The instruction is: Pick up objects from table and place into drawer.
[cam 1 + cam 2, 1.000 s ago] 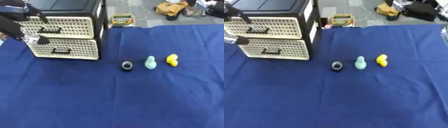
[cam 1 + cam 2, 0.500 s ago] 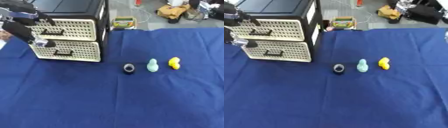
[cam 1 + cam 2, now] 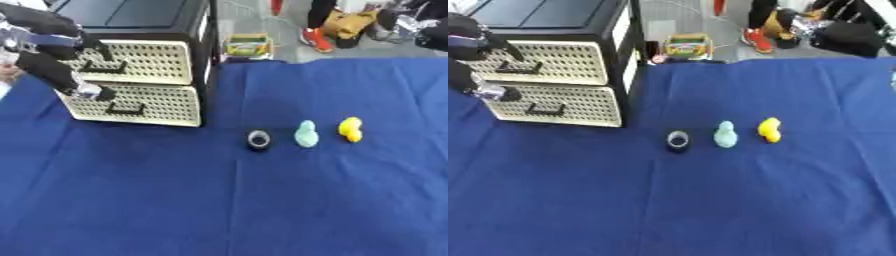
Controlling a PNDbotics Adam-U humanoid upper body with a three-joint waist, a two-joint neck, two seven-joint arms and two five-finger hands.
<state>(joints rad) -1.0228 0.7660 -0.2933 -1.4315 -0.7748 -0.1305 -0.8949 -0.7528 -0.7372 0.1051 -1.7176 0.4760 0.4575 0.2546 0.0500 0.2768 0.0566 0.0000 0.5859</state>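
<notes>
Three small things lie in a row on the blue-covered worktop: a dark ring, a pale teal figure, a yellow duck-shaped toy; each just apart from the next, none touched; the drawer unit stands well apart at the far left, black shell, two cream perforated drawers, both closed, black handles; left hand sits before the drawer fronts, fingers curled, one by the upper handle; whether it grips that handle, cannot tell; right hand partly seen at the top right; beyond the cloth a small colourful box on the floor, bags and shoes further back; no writing legible.
</notes>
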